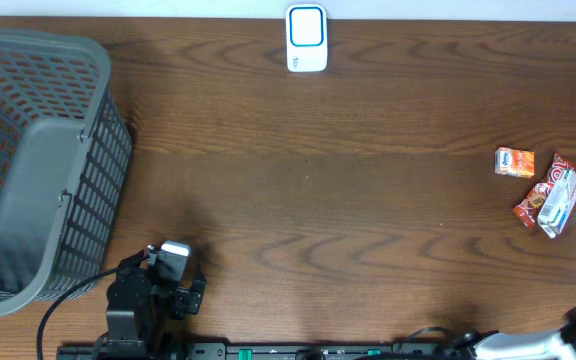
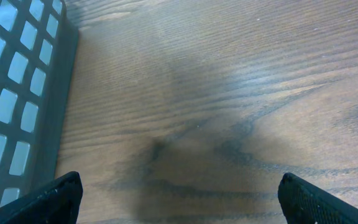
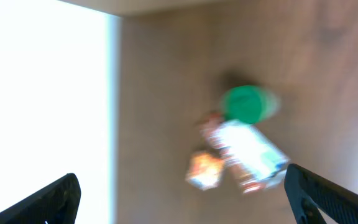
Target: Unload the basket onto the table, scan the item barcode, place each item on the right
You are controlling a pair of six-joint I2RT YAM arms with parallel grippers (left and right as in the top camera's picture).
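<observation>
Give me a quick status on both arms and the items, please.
Left fingers open, empty, by the basket. Right fingers open, empty, facing the snack packets, untouched. Nothing between them and the white scanner.

Blurred view; a green-capped bottle stands on the brown table; a white packet lies just below the bottle; an orange packet lies lower-left of the bottle; the right tool gapes wide, holding nothing.
</observation>
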